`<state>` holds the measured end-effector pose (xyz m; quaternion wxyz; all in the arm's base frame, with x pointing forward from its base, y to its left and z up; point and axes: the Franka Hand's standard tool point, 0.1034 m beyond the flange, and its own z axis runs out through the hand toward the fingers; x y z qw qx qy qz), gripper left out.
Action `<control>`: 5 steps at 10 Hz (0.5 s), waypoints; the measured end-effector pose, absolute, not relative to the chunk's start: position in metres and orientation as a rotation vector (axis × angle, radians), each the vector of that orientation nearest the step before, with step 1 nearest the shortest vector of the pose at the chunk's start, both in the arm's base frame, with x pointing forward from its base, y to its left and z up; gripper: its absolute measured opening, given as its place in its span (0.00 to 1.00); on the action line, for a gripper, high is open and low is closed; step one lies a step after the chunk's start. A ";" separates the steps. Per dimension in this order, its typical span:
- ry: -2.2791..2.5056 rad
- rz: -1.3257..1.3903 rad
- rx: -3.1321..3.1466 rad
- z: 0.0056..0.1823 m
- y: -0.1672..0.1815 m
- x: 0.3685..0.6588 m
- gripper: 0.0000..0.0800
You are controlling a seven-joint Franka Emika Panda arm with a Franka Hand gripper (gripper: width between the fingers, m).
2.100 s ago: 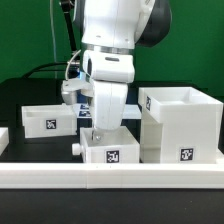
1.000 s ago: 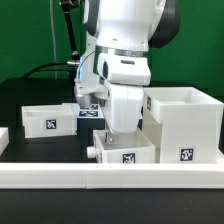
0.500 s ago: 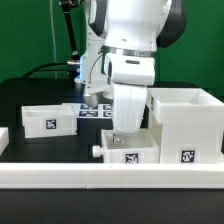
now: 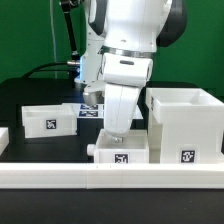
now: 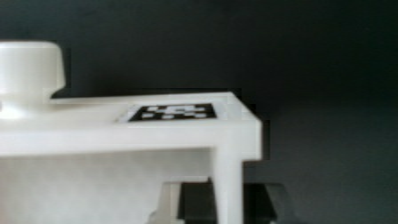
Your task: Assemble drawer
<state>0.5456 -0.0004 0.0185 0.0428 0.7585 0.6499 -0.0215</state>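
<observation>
My gripper (image 4: pixel 117 133) points down and is shut on the side wall of a small white knobbed tray (image 4: pixel 122 152). The tray sits low behind the front rail, and its knob (image 4: pixel 91 150) points to the exterior view's left. In the wrist view the dark fingers (image 5: pixel 199 200) straddle the thin tray wall (image 5: pixel 228 150) at my gripper (image 5: pixel 228 200), with the tagged tray face (image 5: pixel 175 113) and the knob (image 5: pixel 27 70) beyond. The large cube-like casing (image 4: pixel 185 125) stands just to the tray's right. A second tray (image 4: pixel 45 118) lies at the left.
A long low white rail (image 4: pixel 110 177) runs along the front. The marker board (image 4: pixel 90 110) lies flat behind the arm. A small white piece (image 4: pixel 3 136) shows at the far left edge. Cables hang behind the arm.
The gripper has carried the held tray to the exterior view's right, close beside the casing. In the last half second the arm tilted and the tray slid slightly back left.
</observation>
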 end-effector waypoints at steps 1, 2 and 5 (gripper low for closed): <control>1.988 -0.066 2.320 0.018 -0.001 0.546 0.05; 1.997 -0.067 2.308 0.019 0.001 0.546 0.05; 2.042 -0.062 2.246 0.019 0.008 0.548 0.05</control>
